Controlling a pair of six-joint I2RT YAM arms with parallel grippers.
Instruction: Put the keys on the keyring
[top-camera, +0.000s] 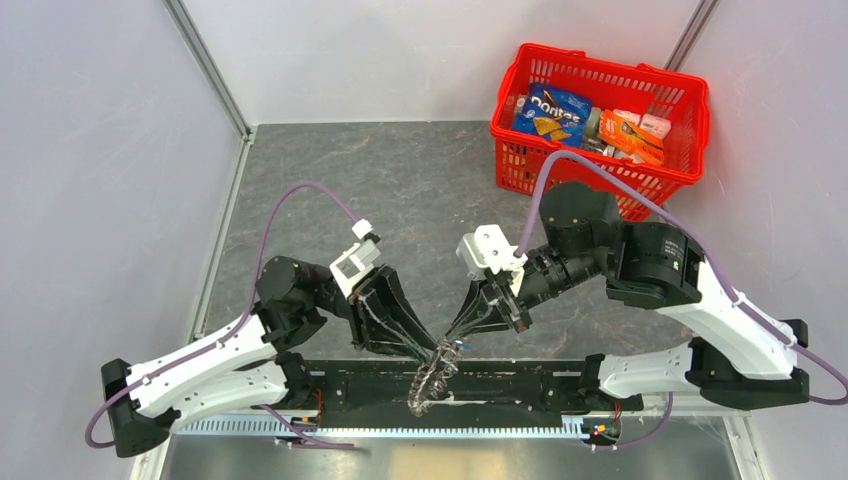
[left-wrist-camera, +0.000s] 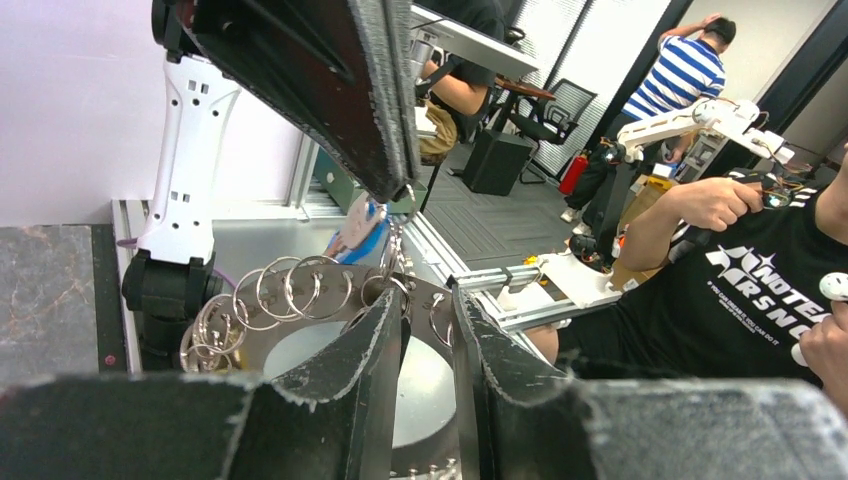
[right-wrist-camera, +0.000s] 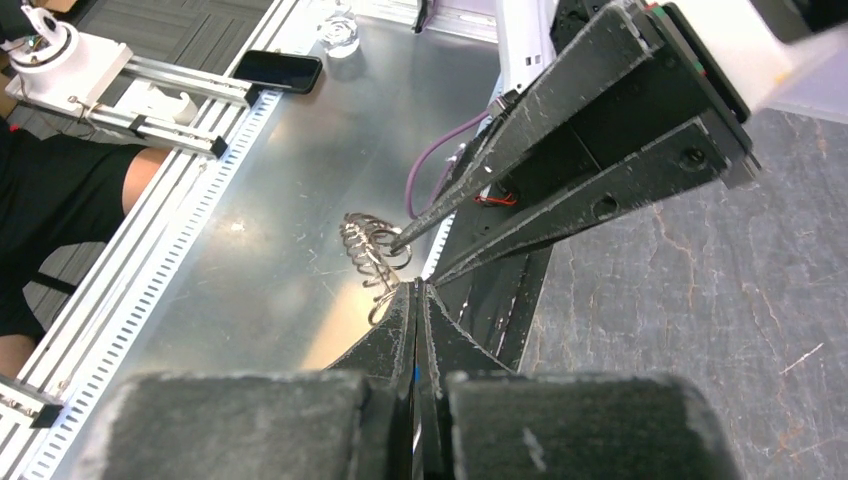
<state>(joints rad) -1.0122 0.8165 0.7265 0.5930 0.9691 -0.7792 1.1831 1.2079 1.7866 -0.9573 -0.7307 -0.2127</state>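
Observation:
The keyring (top-camera: 430, 385) hangs in the air over the arm bases, between the two grippers. In the left wrist view it is a dark flat loop (left-wrist-camera: 290, 290) lined with silvery split rings. My left gripper (top-camera: 432, 350) reaches for the loop's band with narrowly parted fingers (left-wrist-camera: 395, 330). My right gripper (top-camera: 455, 338) is shut on a key, seen only as a blue sliver (right-wrist-camera: 415, 375) between its pads. From the left wrist view the blue tag (left-wrist-camera: 358, 228) sits under the right finger, just above the loop. The split rings (right-wrist-camera: 368, 245) show just beyond the right fingertips.
A red basket (top-camera: 700, 130) of snack packs stands at the back right. The black base rail (top-camera: 520, 385) and a metal shelf lie under the grippers. A phone (right-wrist-camera: 280, 70) lies on the metal shelf. People sit beyond the table's near edge.

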